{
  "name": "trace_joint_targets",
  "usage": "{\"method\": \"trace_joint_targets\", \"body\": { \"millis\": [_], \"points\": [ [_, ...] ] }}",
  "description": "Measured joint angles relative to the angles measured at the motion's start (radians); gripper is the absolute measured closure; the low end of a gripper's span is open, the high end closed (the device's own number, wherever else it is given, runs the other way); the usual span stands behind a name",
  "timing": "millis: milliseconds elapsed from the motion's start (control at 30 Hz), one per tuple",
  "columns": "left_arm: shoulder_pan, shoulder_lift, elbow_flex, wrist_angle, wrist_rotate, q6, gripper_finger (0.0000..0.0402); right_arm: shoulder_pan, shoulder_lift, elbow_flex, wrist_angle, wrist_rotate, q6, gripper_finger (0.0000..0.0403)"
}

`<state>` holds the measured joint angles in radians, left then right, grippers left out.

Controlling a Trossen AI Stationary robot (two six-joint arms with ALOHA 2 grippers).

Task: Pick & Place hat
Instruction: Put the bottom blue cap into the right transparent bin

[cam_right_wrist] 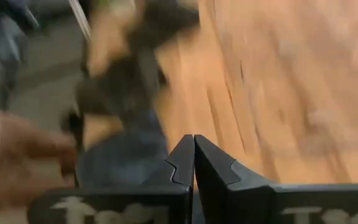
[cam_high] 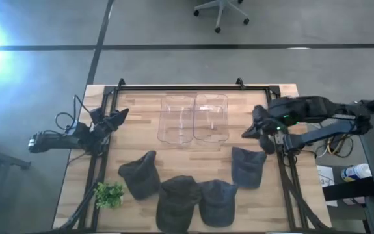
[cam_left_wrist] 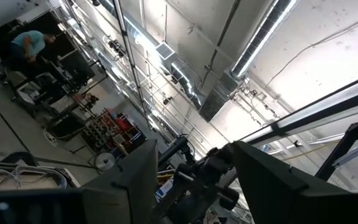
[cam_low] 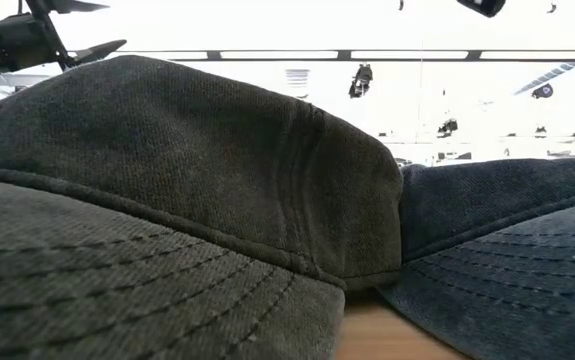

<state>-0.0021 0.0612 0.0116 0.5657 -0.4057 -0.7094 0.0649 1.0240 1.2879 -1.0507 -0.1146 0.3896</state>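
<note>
Several dark hats lie crown-up along the near part of the wooden table: one at the left (cam_high: 140,174), two at the near edge (cam_high: 177,200) (cam_high: 218,201), and a bluish one toward the right (cam_high: 248,166). The low view shows two of them close up (cam_low: 167,180) (cam_low: 507,240). My right gripper (cam_high: 248,133) (cam_right_wrist: 194,158) is shut and holds nothing; it hovers just beyond the far side of the right hat. My left gripper (cam_high: 120,117) (cam_left_wrist: 191,186) waits open at the table's left edge, pointing up at the ceiling.
Two clear plastic bins (cam_high: 177,119) (cam_high: 211,117) stand side by side at the far middle of the table. A small green plant (cam_high: 108,194) sits at the near left corner. A black frame (cam_high: 173,88) rims the table. A person (cam_left_wrist: 32,43) is far off in the room.
</note>
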Motion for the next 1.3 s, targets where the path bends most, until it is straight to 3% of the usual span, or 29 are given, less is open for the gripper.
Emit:
{"method": "trace_joint_targets", "body": {
  "millis": [133, 233, 367, 467, 633, 767, 967, 1167, 1300],
  "points": [
    [0.000, 0.000, 0.000, -0.007, 0.000, 0.000, 0.0197, 0.042, 0.120, 0.045, -0.130, -0.048, -0.004, 0.0394],
    [0.000, 0.001, 0.000, -0.008, 0.000, 0.000, 0.0197, 0.083, 0.183, 0.030, -0.109, -0.116, 0.002, 0.0394],
    [0.000, 0.001, 0.000, -0.010, 0.000, 0.000, 0.0197, 0.144, 0.250, -0.007, -0.103, -0.128, 0.016, 0.0394],
    [0.000, 0.001, 0.000, -0.020, 0.000, 0.000, 0.0197, 0.186, 0.303, -0.040, -0.015, -0.133, 0.055, 0.0394],
    [0.000, 0.001, 0.000, -0.036, 0.000, -0.006, 0.0197, 0.254, 0.393, -0.060, 0.181, -0.227, 0.101, 0.0394],
    [0.000, 0.001, 0.000, -0.046, 0.012, -0.006, 0.0197, 0.271, 0.458, -0.061, 0.217, -0.232, 0.109, 0.0390],
    [0.000, 0.000, 0.000, -0.062, 0.057, -0.031, 0.0197, 0.269, 0.537, -0.061, 0.223, -0.287, 0.131, 0.0336],
    [0.000, 0.000, 0.000, -0.077, 0.076, -0.045, 0.0197, 0.248, 0.601, -0.061, 0.236, -0.287, 0.107, 0.0255],
    [0.000, 0.000, 0.000, -0.088, 0.080, -0.047, 0.0197, 0.221, 0.638, -0.061, 0.262, -0.288, 0.065, 0.0227]
  ]
}}
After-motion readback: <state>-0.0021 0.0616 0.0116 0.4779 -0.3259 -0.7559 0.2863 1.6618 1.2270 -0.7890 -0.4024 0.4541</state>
